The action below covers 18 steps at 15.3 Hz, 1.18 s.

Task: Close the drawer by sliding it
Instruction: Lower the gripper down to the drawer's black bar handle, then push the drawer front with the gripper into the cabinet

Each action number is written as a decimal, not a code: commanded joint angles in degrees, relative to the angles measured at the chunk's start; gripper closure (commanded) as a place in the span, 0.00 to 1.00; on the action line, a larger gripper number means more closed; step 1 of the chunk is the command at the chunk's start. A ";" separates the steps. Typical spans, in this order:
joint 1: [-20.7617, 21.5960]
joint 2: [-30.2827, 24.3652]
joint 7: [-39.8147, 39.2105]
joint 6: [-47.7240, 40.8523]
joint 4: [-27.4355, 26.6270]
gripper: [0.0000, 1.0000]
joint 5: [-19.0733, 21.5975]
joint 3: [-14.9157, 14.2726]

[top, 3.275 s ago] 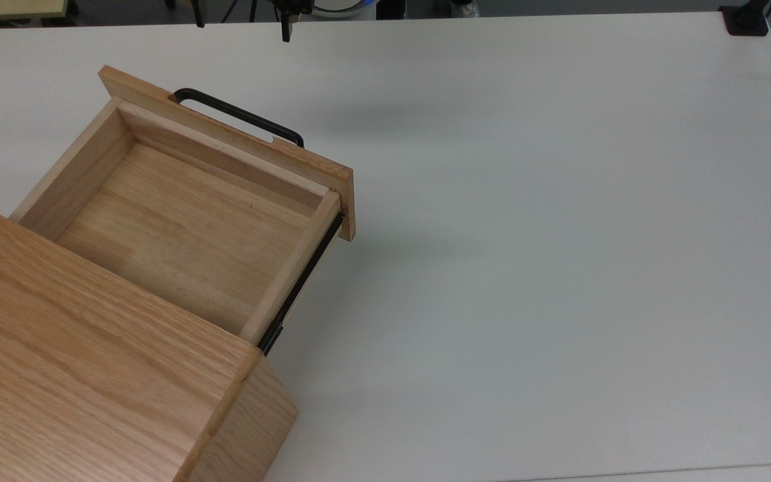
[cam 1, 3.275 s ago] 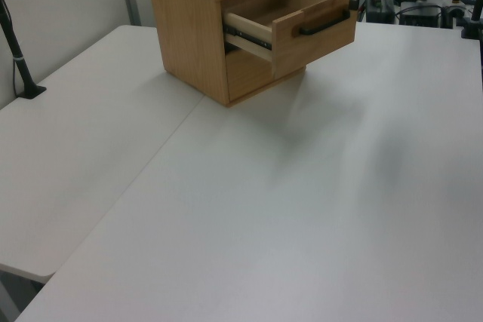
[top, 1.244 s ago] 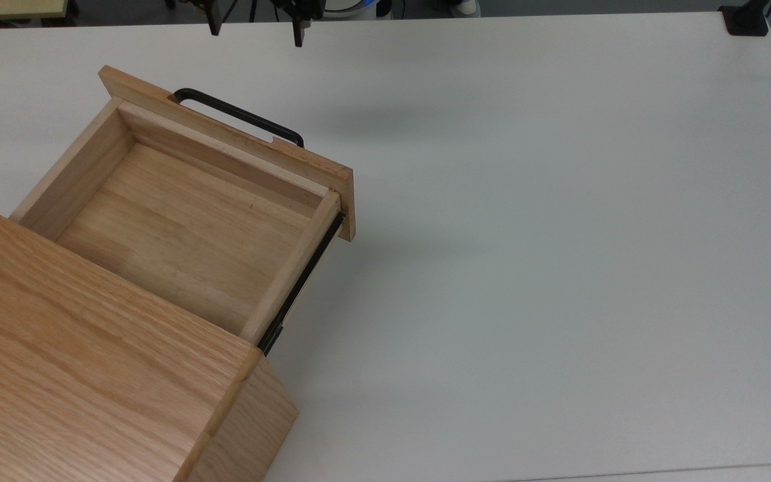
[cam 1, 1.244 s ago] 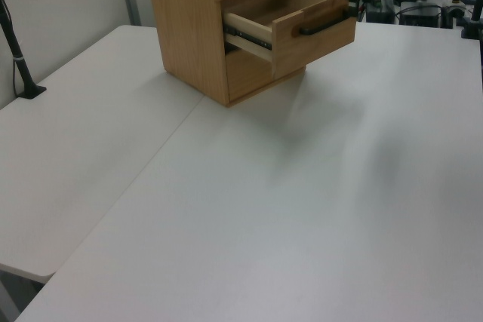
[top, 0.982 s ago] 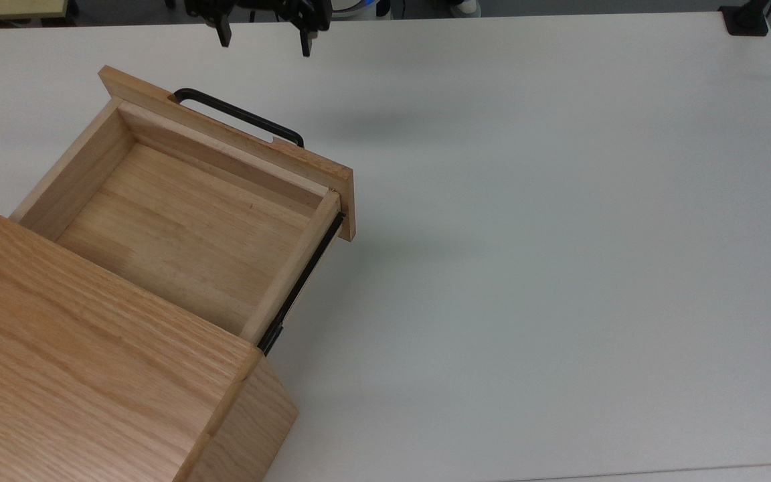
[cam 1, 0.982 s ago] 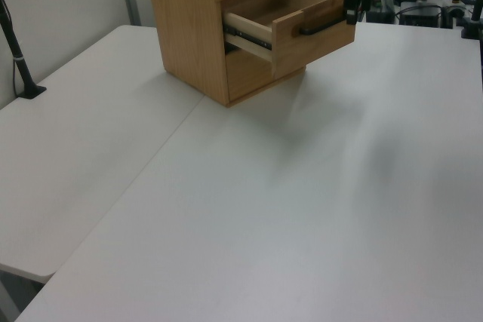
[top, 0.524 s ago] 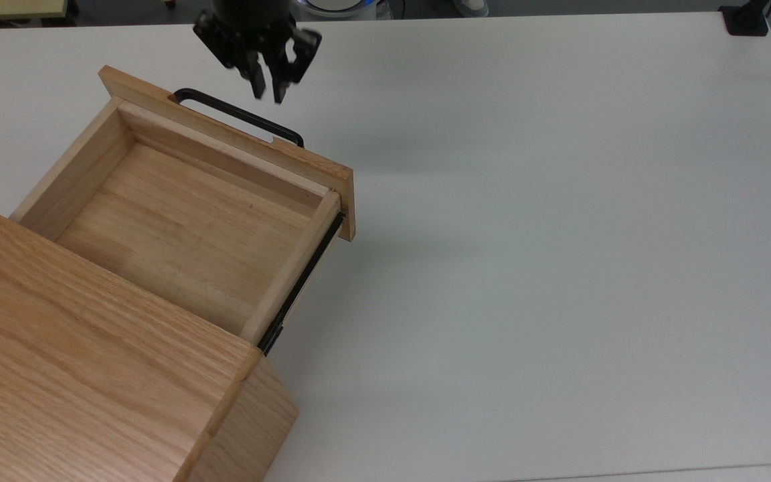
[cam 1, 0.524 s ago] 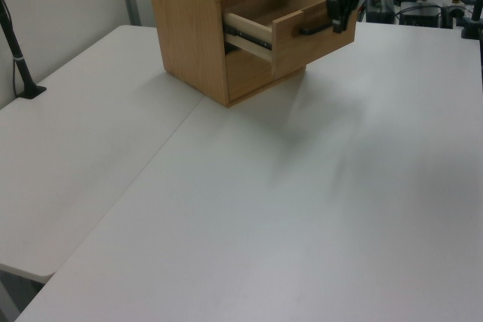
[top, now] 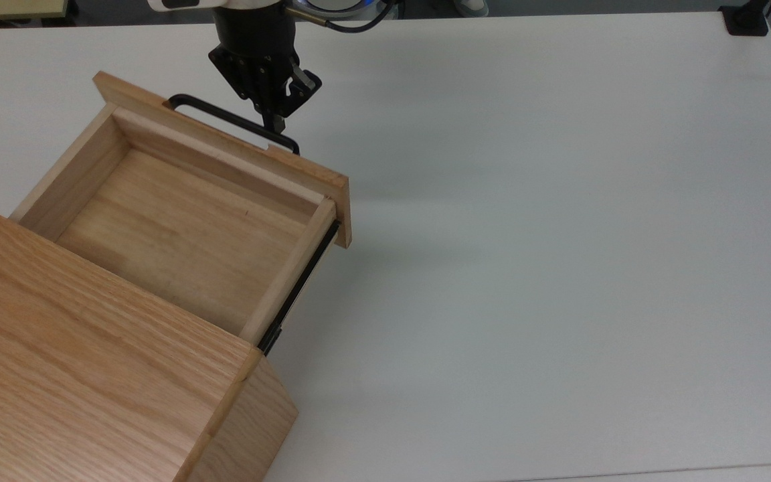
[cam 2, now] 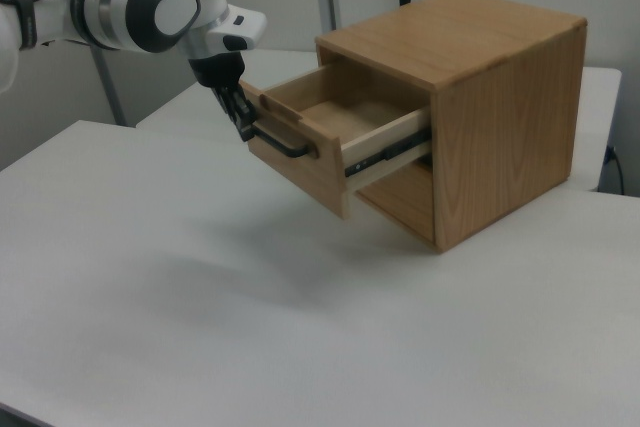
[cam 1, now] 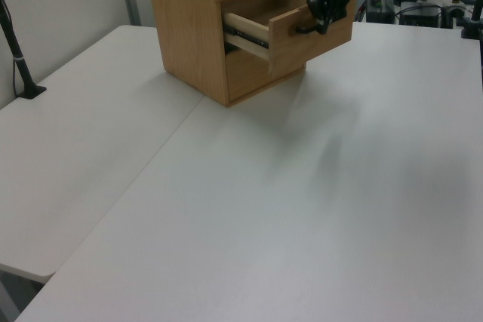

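Observation:
The light oak drawer (top: 178, 221) stands pulled out of the oak cabinet (top: 77, 375), its inside empty. Its black side rail (top: 298, 288) shows along the drawer's right side in the top view. The black bar handle (top: 225, 119) runs across the front panel. My gripper (top: 275, 124) points down with its fingers together, and the tips press against the handle's right part from the outer side. From the side, the gripper (cam 2: 245, 127) sits at the drawer front (cam 2: 300, 162), beside the handle (cam 2: 285, 145). In the left view the gripper (cam 1: 323, 24) overlaps the drawer front (cam 1: 309, 39).
The cabinet rests on a wide white table (top: 559, 234), in the top view's lower left. A black clamp base (top: 747, 20) sits on the table's far right corner. A black post (cam 1: 15, 50) rises at the left view's left edge.
My gripper came down from the table's far edge to the handle and its fingers closed together. The drawer front has shifted slightly in towards the cabinet.

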 commanded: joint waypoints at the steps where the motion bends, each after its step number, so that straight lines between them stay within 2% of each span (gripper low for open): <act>1: 0.03 0.72 3.26 3.48 0.98 1.00 -2.54 -0.38; 7: 0.03 7.93 8.35 6.37 6.26 1.00 -10.19 -0.47; 13: -0.32 12.94 10.47 7.96 13.19 1.00 -12.82 -1.09; 15: -0.76 15.31 11.17 11.72 15.48 1.00 -15.81 -1.09; 18: -0.93 16.81 13.54 16.73 15.58 1.00 -18.97 -2.14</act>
